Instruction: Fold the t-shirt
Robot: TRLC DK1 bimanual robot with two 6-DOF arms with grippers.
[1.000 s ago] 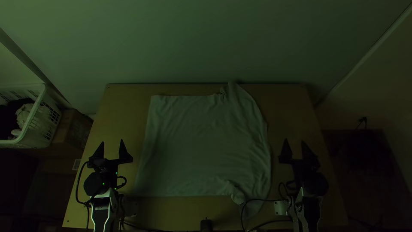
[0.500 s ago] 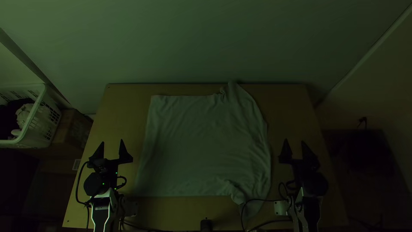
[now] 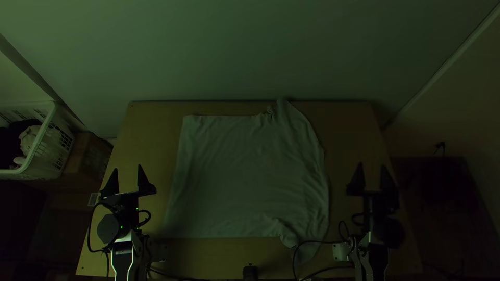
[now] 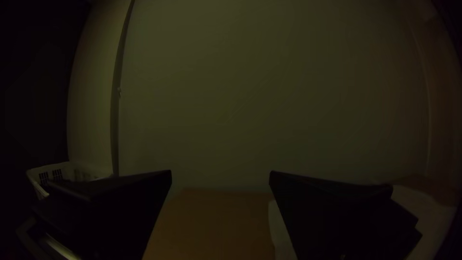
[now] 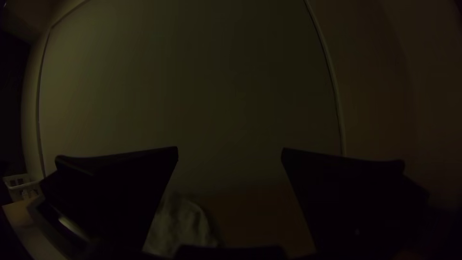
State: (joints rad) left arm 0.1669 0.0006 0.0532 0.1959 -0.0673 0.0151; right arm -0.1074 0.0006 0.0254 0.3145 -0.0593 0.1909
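T-shirt [image 3: 247,177] lies spread between the left tool [image 3: 126,179] and right tool [image 3: 372,179], both gaping.

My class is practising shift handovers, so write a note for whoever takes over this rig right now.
Left end effector: open, empty, left of the shirt.
Right end effector: open, empty, right of the shirt.
Shirt: the pale, soft cloth t-shirt lies spread on the light wooden table, fairly smooth at left, rumpled toward the right, with bunching by its two right-hand corners. A thin black cable appears to cross the near one.
Done: shirt laid out; no completed fold visible.
Left: all the folding, probably after smoothing the right side.
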